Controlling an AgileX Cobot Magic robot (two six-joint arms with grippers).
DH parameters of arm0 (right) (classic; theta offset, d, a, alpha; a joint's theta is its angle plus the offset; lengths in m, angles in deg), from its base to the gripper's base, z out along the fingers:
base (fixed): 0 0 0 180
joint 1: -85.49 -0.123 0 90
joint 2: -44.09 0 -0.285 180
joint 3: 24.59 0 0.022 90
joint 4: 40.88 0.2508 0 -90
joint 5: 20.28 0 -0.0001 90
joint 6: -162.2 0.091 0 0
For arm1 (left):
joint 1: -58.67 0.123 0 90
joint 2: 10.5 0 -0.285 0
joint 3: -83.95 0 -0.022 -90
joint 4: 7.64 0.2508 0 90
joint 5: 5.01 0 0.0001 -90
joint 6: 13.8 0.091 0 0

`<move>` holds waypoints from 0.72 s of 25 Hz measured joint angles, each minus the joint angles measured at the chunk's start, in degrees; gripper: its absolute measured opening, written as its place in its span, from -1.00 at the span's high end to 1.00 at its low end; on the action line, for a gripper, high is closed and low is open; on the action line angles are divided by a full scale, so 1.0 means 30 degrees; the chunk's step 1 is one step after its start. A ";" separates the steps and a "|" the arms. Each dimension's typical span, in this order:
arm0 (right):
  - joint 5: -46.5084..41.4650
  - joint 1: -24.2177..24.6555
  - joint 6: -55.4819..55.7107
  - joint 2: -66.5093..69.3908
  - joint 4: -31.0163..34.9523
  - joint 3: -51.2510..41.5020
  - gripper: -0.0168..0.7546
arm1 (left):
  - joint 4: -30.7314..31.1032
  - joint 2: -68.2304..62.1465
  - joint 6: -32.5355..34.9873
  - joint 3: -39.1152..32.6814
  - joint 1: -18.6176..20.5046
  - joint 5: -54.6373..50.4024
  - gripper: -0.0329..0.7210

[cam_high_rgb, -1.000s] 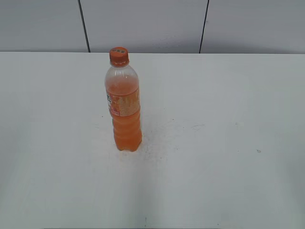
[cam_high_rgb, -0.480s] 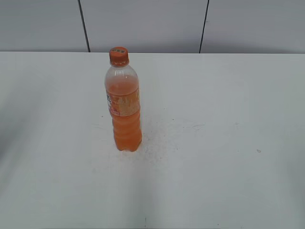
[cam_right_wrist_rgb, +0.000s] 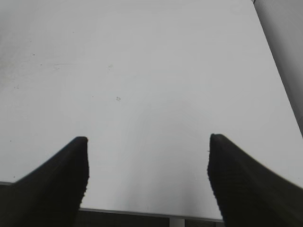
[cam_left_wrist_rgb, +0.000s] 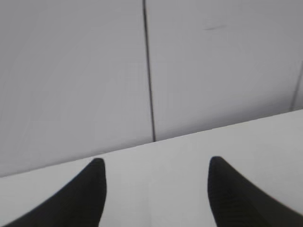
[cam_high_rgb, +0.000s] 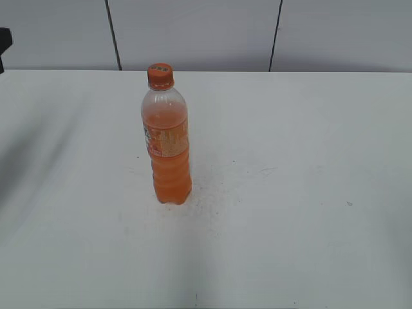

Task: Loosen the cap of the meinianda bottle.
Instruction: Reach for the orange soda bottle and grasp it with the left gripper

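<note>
The meinianda bottle (cam_high_rgb: 168, 145) stands upright on the white table (cam_high_rgb: 290, 161), left of the middle, with orange drink and an orange-and-white label. Its orange cap (cam_high_rgb: 160, 75) is on the neck. A dark part of the left arm (cam_high_rgb: 4, 45) shows at the far left edge of the exterior view, well away from the bottle. My left gripper (cam_left_wrist_rgb: 154, 163) is open and empty over the table's far edge, facing the wall. My right gripper (cam_right_wrist_rgb: 147, 142) is open and empty over the table's near edge. Neither wrist view shows the bottle.
A grey panelled wall (cam_high_rgb: 193, 32) runs behind the table, with dark vertical seams (cam_left_wrist_rgb: 149, 71). The table's front edge (cam_right_wrist_rgb: 142, 212) shows below the right gripper. Small specks mark the tabletop (cam_right_wrist_rgb: 118, 98).
A dark part of the left arm has come into the exterior view at the far left edge, and its shadow has spread on the table. The bottle has not moved.
</note>
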State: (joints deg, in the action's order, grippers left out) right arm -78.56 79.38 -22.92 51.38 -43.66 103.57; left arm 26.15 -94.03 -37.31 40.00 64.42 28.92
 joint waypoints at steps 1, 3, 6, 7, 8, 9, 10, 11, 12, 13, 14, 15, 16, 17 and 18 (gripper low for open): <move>0.0000 0.0000 0.0000 0.0000 0.0000 0.0000 -0.57 | 0.3310 -0.0735 -0.2235 0.0749 0.0935 0.1322 -0.21; 0.0000 0.0000 0.0000 0.0000 0.0000 0.0000 -0.57 | 0.9068 -0.2297 -0.6649 0.2224 0.2875 0.4793 -0.21; 0.0000 0.0000 0.0000 0.0000 0.0000 0.0000 -0.57 | 1.4373 -0.4876 -0.8983 0.4247 0.4741 0.9068 -0.21; 0.0000 0.0000 0.0000 0.0000 0.0000 0.0000 -0.57 | 1.5761 -0.5701 -0.9264 0.4846 0.4809 0.9739 -0.20; 0.0000 0.0000 0.0000 0.0000 0.0000 0.0000 -0.57 | 1.7438 -0.6458 -0.9401 0.5354 0.4749 1.0162 -0.20; 0.0000 0.0000 0.0000 0.0000 0.0000 0.0000 -0.57 | 1.8870 -0.7144 -0.9486 0.5675 0.4546 1.0357 -0.20; 0.0000 0.0000 0.0000 0.0000 0.0000 0.0000 -0.57 | 1.9887 -0.7652 -0.9534 0.5901 0.4307 1.0452 -0.19; 0.0000 0.0000 0.0000 0.0000 0.0000 0.0000 -0.57 | 2.0417 -0.8198 -0.9552 0.6000 0.3978 1.0562 -0.19; 0.0000 0.0000 0.0000 0.0000 0.0000 0.0000 -0.57 | 2.0867 -0.8686 -0.9569 0.6026 0.3619 1.0656 -0.19; 0.0000 0.0000 0.0000 0.0000 0.0000 0.0000 -0.57 | 2.1276 -0.9103 -0.9527 0.6069 0.3185 1.0701 -0.19; 0.0000 0.0000 0.0000 0.0000 0.0000 0.0000 -0.57 | 2.1628 -0.9422 -0.9293 0.6087 0.2755 1.0663 -0.20; 0.0000 0.0000 0.0000 0.0000 0.0000 0.0000 -0.57 | 2.2074 -0.9751 -0.9067 0.6115 0.2172 1.0366 -0.21; 0.0000 0.0000 0.0000 0.0000 0.0000 0.0000 -0.57 | 2.2469 -1.0081 -0.8794 0.6112 0.1530 0.9959 -0.21; 0.0000 0.0000 0.0000 0.0000 0.0000 0.0000 -0.57 | 2.2617 -1.0373 -0.8605 0.6112 0.1013 0.9459 -0.22; 0.0000 0.0000 0.0000 0.0000 0.0000 0.0000 -0.57 | 2.2573 -1.0723 -0.8360 0.6112 0.0446 0.9036 -0.23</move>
State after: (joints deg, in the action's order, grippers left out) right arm -78.56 79.38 -22.92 51.38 -43.66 103.57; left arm 93.87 -126.20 -62.39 58.34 65.76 56.03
